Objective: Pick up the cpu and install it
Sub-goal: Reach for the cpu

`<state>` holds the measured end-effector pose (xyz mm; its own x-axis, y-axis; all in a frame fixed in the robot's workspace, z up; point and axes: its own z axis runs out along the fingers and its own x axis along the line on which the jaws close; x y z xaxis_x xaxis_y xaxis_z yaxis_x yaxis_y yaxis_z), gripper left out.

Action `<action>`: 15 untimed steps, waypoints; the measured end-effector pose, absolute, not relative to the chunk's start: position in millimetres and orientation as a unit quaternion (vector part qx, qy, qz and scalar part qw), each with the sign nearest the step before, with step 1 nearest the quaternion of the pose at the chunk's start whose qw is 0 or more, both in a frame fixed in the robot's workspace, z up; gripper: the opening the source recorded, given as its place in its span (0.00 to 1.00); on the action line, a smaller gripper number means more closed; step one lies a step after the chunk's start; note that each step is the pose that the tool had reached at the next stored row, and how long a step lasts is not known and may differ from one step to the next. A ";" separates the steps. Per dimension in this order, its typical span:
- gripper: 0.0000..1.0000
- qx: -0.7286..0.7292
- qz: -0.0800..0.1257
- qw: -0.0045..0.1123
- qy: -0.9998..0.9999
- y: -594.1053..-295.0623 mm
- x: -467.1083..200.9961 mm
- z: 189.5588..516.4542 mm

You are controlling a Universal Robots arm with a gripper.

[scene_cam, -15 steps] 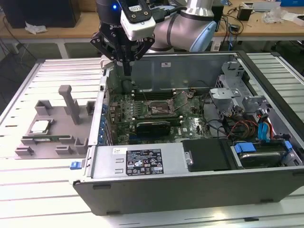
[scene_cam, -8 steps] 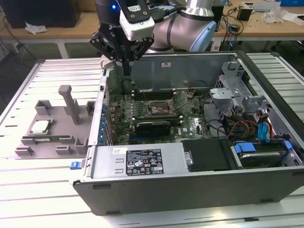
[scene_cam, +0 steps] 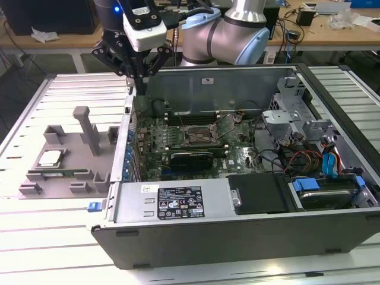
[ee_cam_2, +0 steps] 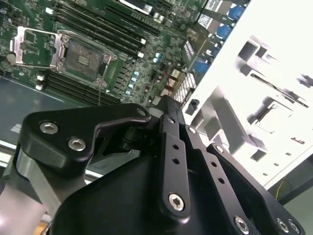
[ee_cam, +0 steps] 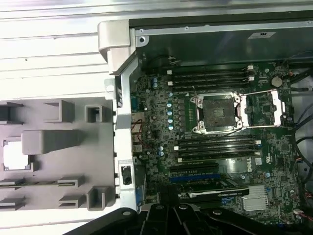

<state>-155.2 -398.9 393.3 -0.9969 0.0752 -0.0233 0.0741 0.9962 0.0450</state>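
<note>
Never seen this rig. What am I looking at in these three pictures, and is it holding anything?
It is one robot arm with a gripper at its end. The exterior view looks at the whole scene from off the arm; both wrist views come from cameras riding on the arm. On the slatted table lies an open computer case, its board and open socket exposed. Beside it, on the exterior view's left, a grey holder carries the cpu. The gripper hangs above the case's edge, shut, holding nothing.
</note>
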 end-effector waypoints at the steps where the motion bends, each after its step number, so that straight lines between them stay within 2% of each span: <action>1: 0.11 0.037 0.022 0.012 0.999 -398.8 -160.0 393.3; 15: 0.11 0.037 0.022 0.013 0.999 -398.8 -201.1 393.3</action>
<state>-201.1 -398.8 393.3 -0.9969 0.0753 -0.0233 0.0742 0.9962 0.0451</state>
